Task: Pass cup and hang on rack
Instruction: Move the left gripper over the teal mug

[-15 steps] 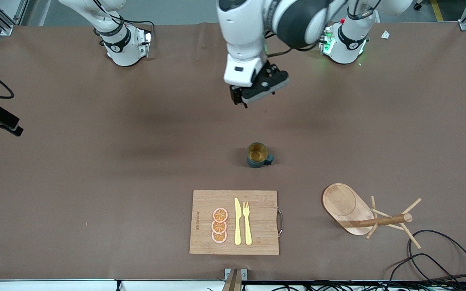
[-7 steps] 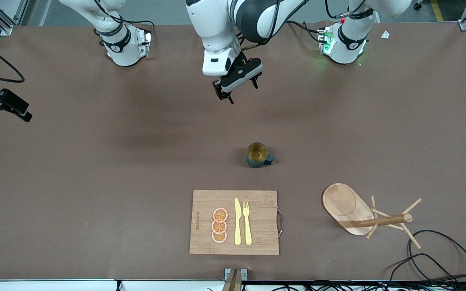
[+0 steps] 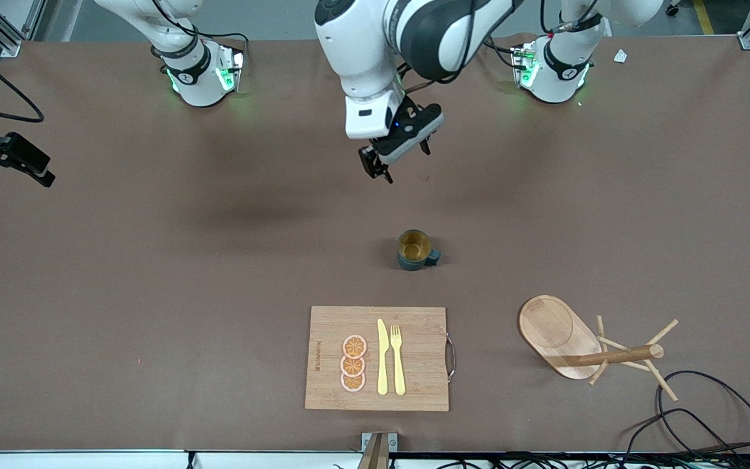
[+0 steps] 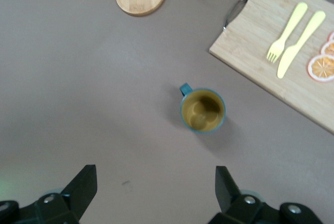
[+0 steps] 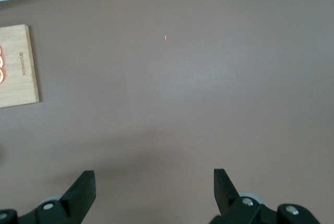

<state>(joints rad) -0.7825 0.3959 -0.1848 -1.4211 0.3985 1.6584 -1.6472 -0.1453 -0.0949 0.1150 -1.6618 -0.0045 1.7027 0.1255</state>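
I see the cup [image 3: 415, 249] standing upright on the brown surface [image 3: 153, 273], near the middle, with its small handle turned toward the left arm's end of the surface and its yellowish inside empty. The left end effector [image 3: 398, 152] hangs in the air over bare surface, at a place farther from the front camera than the cup, and its two fingers are spread wide with nothing between them; in the left wrist view I can see both dark fingers [image 4: 81, 190] apart, and the cup [image 4: 203, 110] lies on the surface below, free of them. The right end effector [image 5: 154, 190] is high up at the right arm's end of the surface; only a dark part of it shows at the edge of the front view, and its own wrist view shows the fingers [image 5: 79, 191] released and wide, over bare surface with nothing held. The rack [image 3: 583, 342] stands upright, nearer to the front camera than the cup and toward the left arm's end; its oval base [image 3: 554, 332] lies flat and its post with thin pegs rises from it. A bamboo cutting board [image 3: 414, 326] lies nearer to the front camera than the cup; on it are three orange slices [image 3: 353, 363], a yellow knife [image 3: 382, 358] and a yellow fork [image 3: 398, 358] side by side. A black cable [image 3: 707, 417] curls near the rack.
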